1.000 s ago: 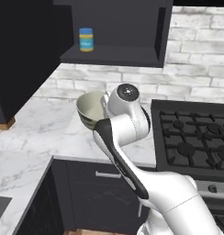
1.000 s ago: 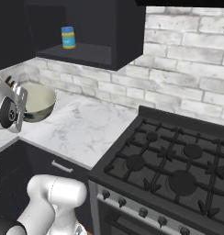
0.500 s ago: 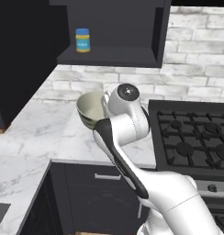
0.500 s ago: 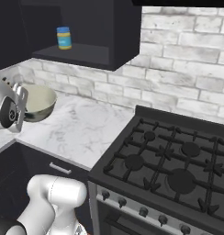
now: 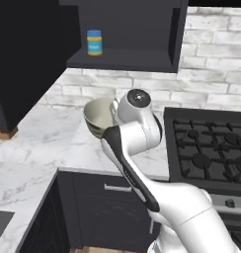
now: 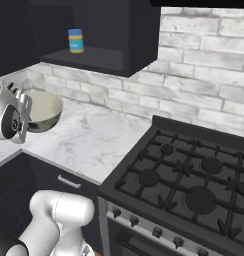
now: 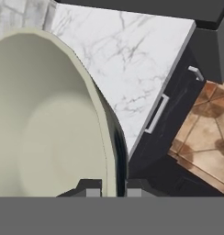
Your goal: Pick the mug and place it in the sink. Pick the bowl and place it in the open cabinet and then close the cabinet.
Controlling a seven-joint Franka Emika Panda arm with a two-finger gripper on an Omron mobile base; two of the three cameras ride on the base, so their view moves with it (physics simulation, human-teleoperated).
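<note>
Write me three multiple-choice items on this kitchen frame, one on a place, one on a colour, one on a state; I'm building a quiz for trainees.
1. Where is the bowl?
A. in the hand, above the marble counter
B. on the stove
C. on the floor

2. What colour is the lid of the jar on the cabinet shelf?
A. red
B. blue
C. white

3. How does the hand stand?
A. wide open
B. shut on the bowl's rim
C. shut on nothing

Key: 1 A, the base views show it lifted by the wrist; 2 B, the lid is blue over a yellow band; 3 B, fingertips straddle the rim in the hand view.
</note>
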